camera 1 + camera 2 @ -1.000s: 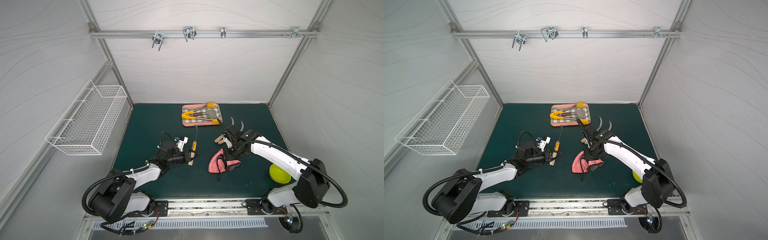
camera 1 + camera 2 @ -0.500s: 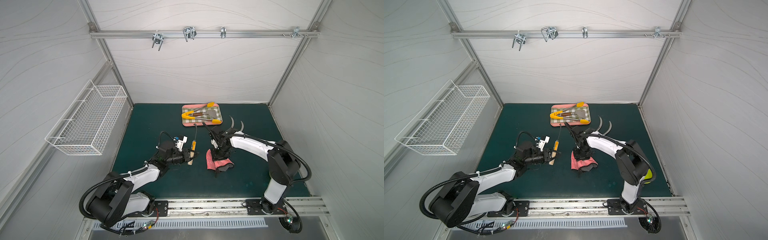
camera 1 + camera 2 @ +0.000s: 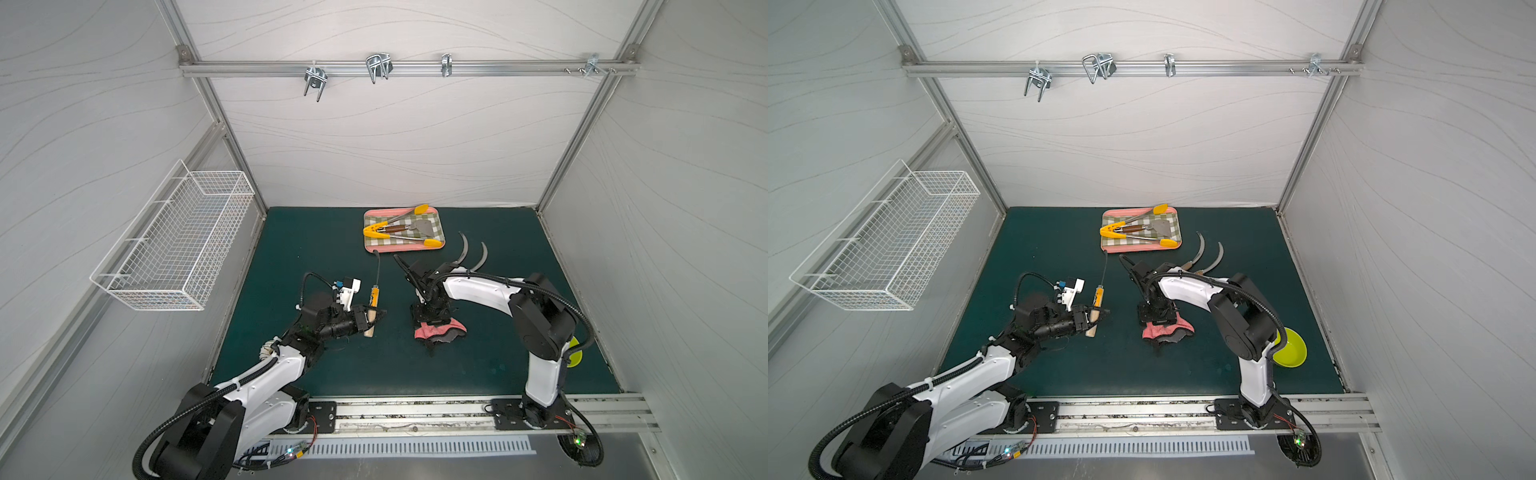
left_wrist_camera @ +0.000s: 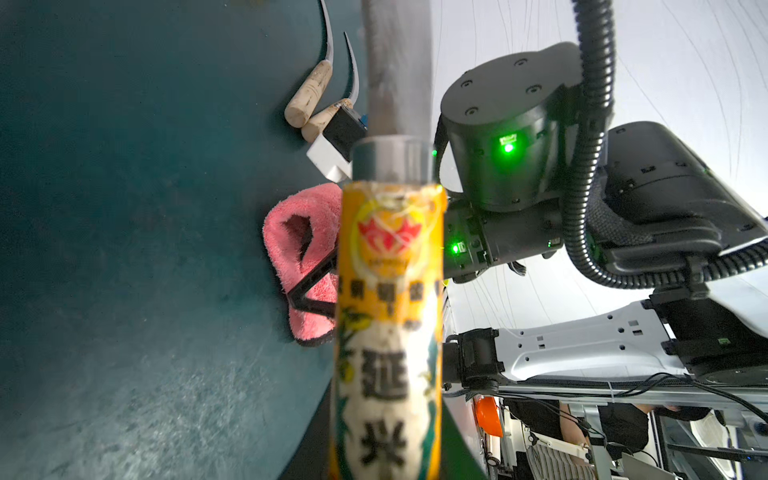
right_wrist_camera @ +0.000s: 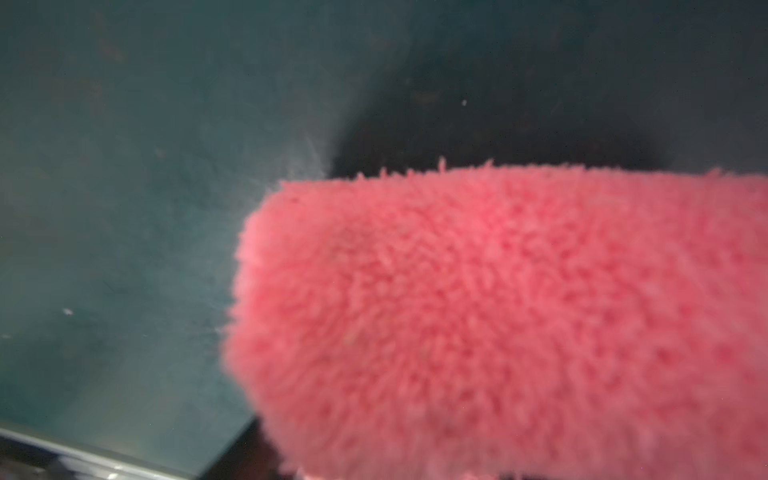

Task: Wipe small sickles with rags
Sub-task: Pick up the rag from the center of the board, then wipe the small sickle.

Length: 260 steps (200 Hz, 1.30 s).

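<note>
The big dark green table (image 3: 316, 249) took up the floor of the white box. A white wire basket (image 3: 174, 245) hung on the side wall, well apart from the things on the table. The left arm (image 3: 266, 374) reached in low. The left fingers (image 3: 380, 312) were shut tight on the pale wooden handle of one small sickle (image 3: 375, 296), and its thin blade pointed at the tray, with the tip just beside the rim. The right arm (image 3: 478, 291) bent down over the rag. The right fingers (image 4: 311, 277) held the rag, but it was not clear if they were wide or shut. The pink-rimmed checked tray (image 3: 405, 250) sat at the back of the table. A green bowl (image 3: 1291, 349) sat behind the right arm, partly hidden. The pink fuzzy rag (image 3: 442, 332) lay crumpled on the table near the middle, with its dark edge showing. The other two small sickles (image 3: 463, 249) (image 3: 482, 255) lay side by side on the table, between the tray and the right arm. Yellow-tipped tongs (image 3: 376, 230) and a brown-handled spatula (image 3: 428, 226) lay on the tray.
</note>
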{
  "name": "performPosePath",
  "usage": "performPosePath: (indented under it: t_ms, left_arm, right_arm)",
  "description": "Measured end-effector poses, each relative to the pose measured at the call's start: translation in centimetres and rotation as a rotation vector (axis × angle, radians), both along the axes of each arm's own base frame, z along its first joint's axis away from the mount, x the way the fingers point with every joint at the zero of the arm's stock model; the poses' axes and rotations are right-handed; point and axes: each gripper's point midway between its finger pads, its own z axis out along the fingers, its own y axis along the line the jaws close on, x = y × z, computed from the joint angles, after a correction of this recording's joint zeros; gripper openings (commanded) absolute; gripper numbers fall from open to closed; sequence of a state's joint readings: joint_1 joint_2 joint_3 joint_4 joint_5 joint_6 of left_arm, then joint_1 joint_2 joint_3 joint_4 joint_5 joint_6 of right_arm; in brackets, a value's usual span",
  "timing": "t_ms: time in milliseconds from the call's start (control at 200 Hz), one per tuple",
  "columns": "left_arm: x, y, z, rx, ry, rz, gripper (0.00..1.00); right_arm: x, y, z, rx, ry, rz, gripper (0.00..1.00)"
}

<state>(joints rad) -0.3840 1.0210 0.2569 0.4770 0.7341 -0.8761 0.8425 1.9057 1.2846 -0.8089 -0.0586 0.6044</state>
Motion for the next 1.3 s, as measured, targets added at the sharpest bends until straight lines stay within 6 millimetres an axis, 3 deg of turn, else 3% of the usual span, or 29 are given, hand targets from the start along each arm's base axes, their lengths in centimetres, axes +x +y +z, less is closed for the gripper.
performPosePath:
  t_ms: [115,275,430,595,740,870,1076,1301]
  left_arm:
    - [-0.3,0.2,-0.6,0.011,0.019,-0.001,0.00]
    - [-0.4,0.2,-0.9,0.013,0.029,-0.003,0.00]
    - [-0.4,-0.2,-1.1,-0.005,0.052,-0.022,0.00]
    - [-0.8,-1.6,-0.7,-0.031,0.060,-0.074,0.00]
    - [-1.7,-4.8,1.7,-0.077,0.006,-0.185,0.00]
    - [-1.2,-6.6,3.9,-0.139,-0.041,-0.225,0.00]
    - [-0.1,-8.4,4.0,-0.206,-0.007,-0.240,0.00]
    - [-0.5,-11.0,4.6,-0.260,0.006,-0.298,0.00]
  right_arm:
    - [0.2,-0.8,-0.2,-0.040,-0.013,-0.004,0.19]
    - [0.6,-1.4,0.0,-0.007,-0.031,-0.019,0.09]
    - [1.3,-2.8,1.5,0.156,-0.028,-0.083,0.07]
    - [4.3,-5.0,7.0,0.429,-0.089,-0.195,0.07]
    - [6.9,-6.1,11.7,0.647,-0.161,-0.230,0.07]
    - [8.5,-6.8,14.0,0.786,-0.182,-0.236,0.07]
    - [10.0,-5.5,17.1,0.954,-0.190,-0.160,0.06]
    - [10.9,-4.4,18.6,1.053,-0.184,-0.099,0.06]
